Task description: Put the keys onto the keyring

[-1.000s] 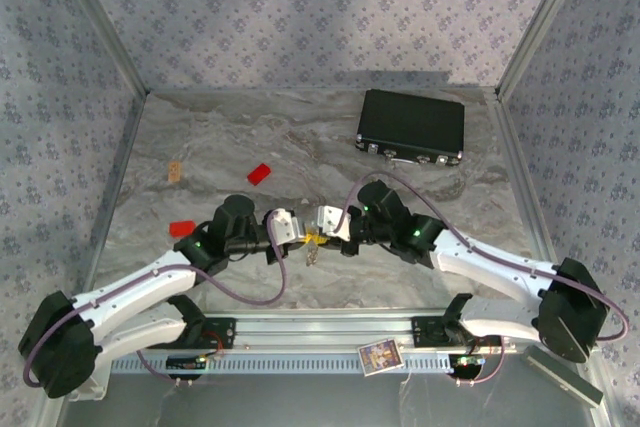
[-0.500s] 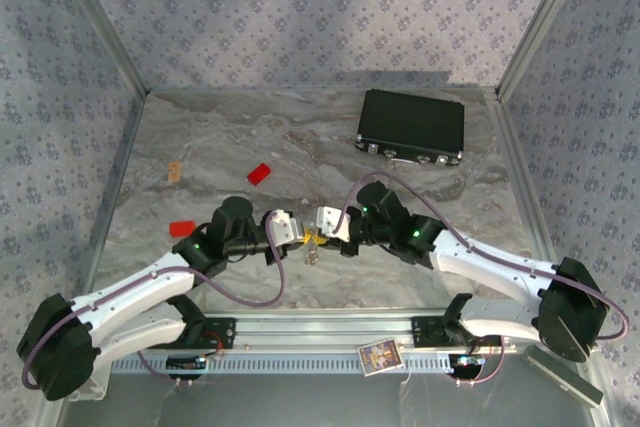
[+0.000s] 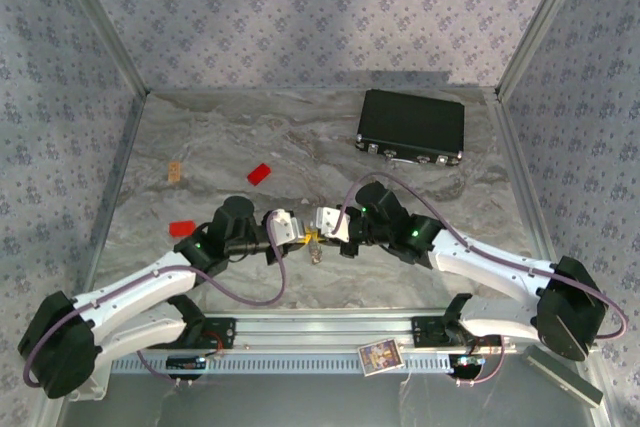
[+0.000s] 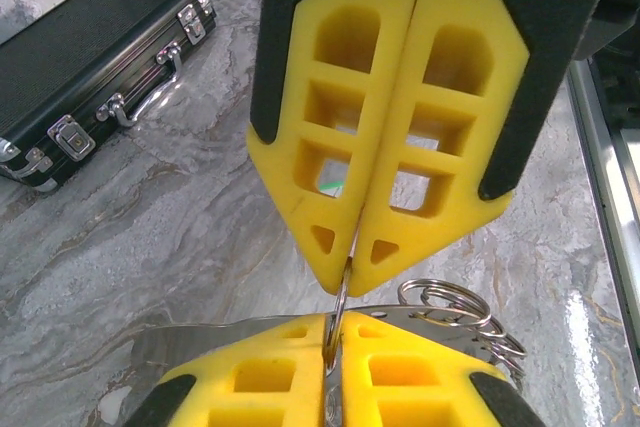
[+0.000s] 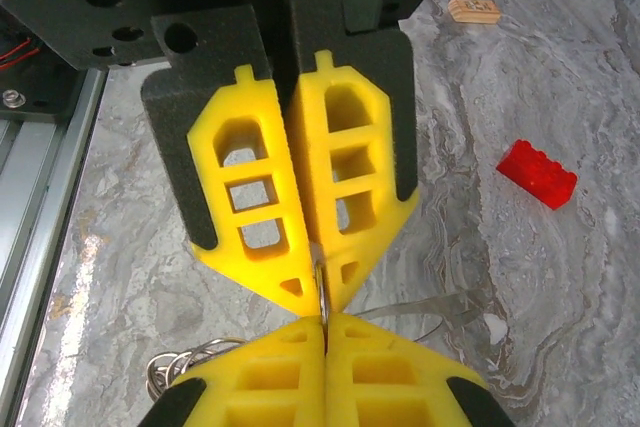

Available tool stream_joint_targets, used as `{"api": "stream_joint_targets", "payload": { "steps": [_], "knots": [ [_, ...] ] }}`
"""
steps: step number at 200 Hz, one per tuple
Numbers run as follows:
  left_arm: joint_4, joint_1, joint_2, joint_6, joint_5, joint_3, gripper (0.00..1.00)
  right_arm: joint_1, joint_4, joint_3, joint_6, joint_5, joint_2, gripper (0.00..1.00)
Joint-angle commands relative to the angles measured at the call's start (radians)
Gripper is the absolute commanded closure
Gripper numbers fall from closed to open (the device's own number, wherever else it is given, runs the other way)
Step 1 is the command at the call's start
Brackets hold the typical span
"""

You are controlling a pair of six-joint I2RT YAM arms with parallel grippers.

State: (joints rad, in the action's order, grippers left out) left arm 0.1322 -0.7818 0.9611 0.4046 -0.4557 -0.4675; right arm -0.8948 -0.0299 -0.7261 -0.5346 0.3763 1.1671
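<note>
Keyring (image 3: 314, 250) is found at the centre of the top external view, where the two arms meet tip to tip over the marbled table (image 3: 200, 147). In the left wrist view it is seen as a thin silvery wire. The wire runs from between the tips of the right gripper (image 4: 347, 272), at the upper middle, down into the left gripper (image 4: 335, 325) at the bottom edge. Further silvery loops are bunched just right of the lower pads. The right gripper's yellow pads are pressed together, and the wire is pinched by them; the left gripper's are slightly apart, with the wire loose between them. The same wire is seen at the centre of the right wrist view, with loops at the lower left. A black case (image 3: 411, 127) is placed at the upper right of the top view, well apart from the grippers. A red block (image 3: 259, 173) lies left of centre.
</note>
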Motion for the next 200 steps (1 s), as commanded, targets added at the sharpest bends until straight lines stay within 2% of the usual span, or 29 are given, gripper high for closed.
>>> {"api": "stream_joint_targets", "payload": {
  "steps": [1, 30, 63, 68, 78, 84, 102, 122, 134, 157, 171, 200],
  "knots": [
    [0.045, -0.009, 0.010, -0.006, -0.018, -0.021, 0.88, -0.005, 0.017, -0.028, 0.023, 0.043, 0.001, 1.00],
    [0.050, -0.008, 0.012, -0.009, -0.020, -0.023, 0.90, -0.005, 0.018, -0.026, 0.027, 0.045, 0.003, 1.00],
    [0.043, -0.010, -0.006, -0.016, -0.012, -0.028, 1.00, 0.000, 0.026, -0.019, 0.037, 0.031, 0.007, 1.00],
    [0.042, -0.009, -0.008, -0.019, -0.011, -0.028, 1.00, 0.004, 0.029, -0.019, 0.042, 0.024, 0.005, 0.95],
    [0.043, -0.009, -0.014, -0.030, 0.005, -0.028, 1.00, 0.012, 0.030, -0.020, 0.062, 0.016, -0.004, 0.77],
    [0.042, -0.009, -0.017, -0.036, 0.012, -0.030, 1.00, 0.020, 0.030, -0.018, 0.072, 0.017, -0.018, 0.72],
    [0.031, -0.009, -0.025, -0.036, 0.013, -0.037, 1.00, 0.047, 0.044, 0.007, 0.132, 0.016, -0.071, 0.66],
    [0.006, -0.010, -0.034, -0.040, 0.026, -0.046, 1.00, 0.073, 0.065, 0.062, 0.220, -0.039, -0.138, 0.64],
    [-0.007, -0.009, -0.038, -0.050, 0.040, -0.051, 1.00, 0.077, 0.085, 0.104, 0.306, -0.126, -0.170, 0.65],
    [-0.006, -0.009, -0.046, -0.079, 0.072, -0.049, 1.00, 0.078, 0.047, 0.137, 0.580, -0.340, -0.195, 0.68],
    [0.008, -0.009, -0.049, -0.114, 0.112, -0.047, 1.00, 0.073, -0.043, 0.109, 0.777, -0.447, -0.182, 0.70],
    [0.024, -0.009, -0.051, -0.168, 0.143, -0.044, 1.00, 0.069, -0.269, 0.031, 1.095, -0.574, -0.112, 0.69]
  ]
}}
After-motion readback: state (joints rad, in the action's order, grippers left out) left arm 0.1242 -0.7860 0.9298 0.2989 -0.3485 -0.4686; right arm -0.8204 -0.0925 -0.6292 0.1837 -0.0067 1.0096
